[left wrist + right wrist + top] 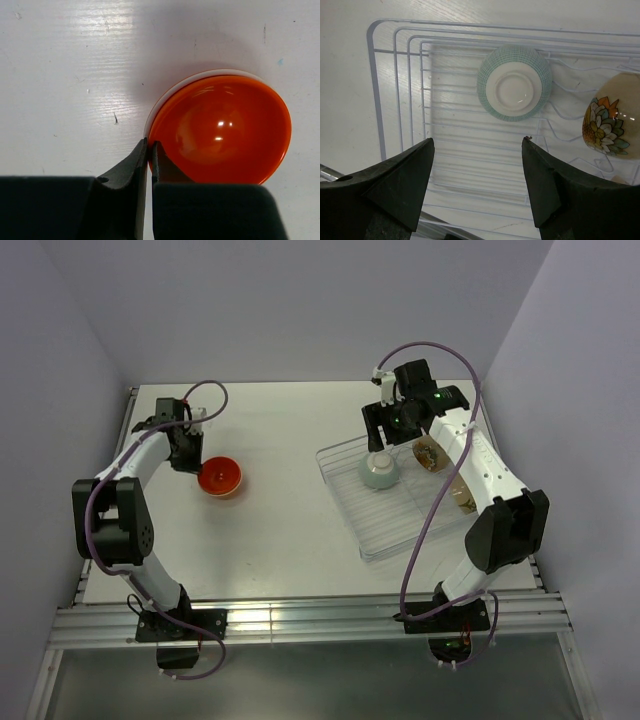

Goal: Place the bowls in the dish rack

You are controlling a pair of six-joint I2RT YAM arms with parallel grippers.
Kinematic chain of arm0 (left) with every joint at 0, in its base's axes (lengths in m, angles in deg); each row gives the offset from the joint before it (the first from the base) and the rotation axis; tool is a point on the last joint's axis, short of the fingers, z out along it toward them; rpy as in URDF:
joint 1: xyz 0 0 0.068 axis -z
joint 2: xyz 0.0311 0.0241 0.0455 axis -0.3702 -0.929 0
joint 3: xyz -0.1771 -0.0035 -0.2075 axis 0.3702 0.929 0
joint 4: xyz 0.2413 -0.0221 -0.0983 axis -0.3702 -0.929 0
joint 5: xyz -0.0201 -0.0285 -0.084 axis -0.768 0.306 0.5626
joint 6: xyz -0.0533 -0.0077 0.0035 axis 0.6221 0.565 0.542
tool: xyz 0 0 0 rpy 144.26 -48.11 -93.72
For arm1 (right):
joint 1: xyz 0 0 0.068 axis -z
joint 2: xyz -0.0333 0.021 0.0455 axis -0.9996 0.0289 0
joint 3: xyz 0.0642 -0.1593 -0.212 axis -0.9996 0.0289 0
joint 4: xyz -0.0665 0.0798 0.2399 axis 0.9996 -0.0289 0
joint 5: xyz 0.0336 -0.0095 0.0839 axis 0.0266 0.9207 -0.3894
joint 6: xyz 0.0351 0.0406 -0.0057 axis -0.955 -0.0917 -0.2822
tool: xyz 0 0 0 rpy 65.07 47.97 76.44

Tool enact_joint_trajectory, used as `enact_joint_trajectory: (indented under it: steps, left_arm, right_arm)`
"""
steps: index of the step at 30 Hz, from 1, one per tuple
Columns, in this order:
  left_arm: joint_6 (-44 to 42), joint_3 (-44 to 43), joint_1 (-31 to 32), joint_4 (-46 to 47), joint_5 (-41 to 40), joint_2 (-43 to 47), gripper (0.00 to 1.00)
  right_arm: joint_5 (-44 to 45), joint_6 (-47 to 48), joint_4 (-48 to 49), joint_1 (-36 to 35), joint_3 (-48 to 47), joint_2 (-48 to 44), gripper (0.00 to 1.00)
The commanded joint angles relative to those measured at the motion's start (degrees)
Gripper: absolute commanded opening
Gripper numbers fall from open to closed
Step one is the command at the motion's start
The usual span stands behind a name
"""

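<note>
An orange-red bowl (221, 477) sits open side up at the left of the table. My left gripper (196, 463) is shut on its near-left rim, one finger inside and one outside; the left wrist view shows the gripper (150, 145) and the bowl (222, 130). The clear dish rack (345, 505) lies at the right. A pale mint bowl (379, 472) rests upside down in it (514, 90). My right gripper (386, 436) is open and empty above the rack (395, 100), its gripper (477, 142) short of the mint bowl.
A cream bowl with a flower pattern (430, 453) stands in the rack's right part, also in the right wrist view (612, 122). Another cream bowl (463, 496) sits behind the right arm. Purple cables loop over both arms.
</note>
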Motion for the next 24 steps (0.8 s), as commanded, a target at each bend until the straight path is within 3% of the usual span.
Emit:
enact_joint_trajectory:
  steps: [1,15,22,24]
  left_arm:
    - [0.3,-3.2,0.2,-1.0,1.0,2.0,0.0]
    - [1.2,-8.7,0.1,-5.8,9.7,5.0,0.0]
    - [4.0,-9.0,2.2,-2.3,17.1,11.8,0.0]
    - [4.3,-7.8,2.5,0.8,20.9,15.2,0.0]
  right_arm:
    - [-0.4,-0.5,0.5,0.6,-0.3,-0.2,0.77]
    - [-2.6,0.1,0.2,0.7,-1.0,-1.8,0.79]
    - [-11.1,-1.6,2.9,0.7,-0.5,-5.6,0.79]
    - [-17.1,-2.7,4.1,0.7,-0.1,-6.8,0.79]
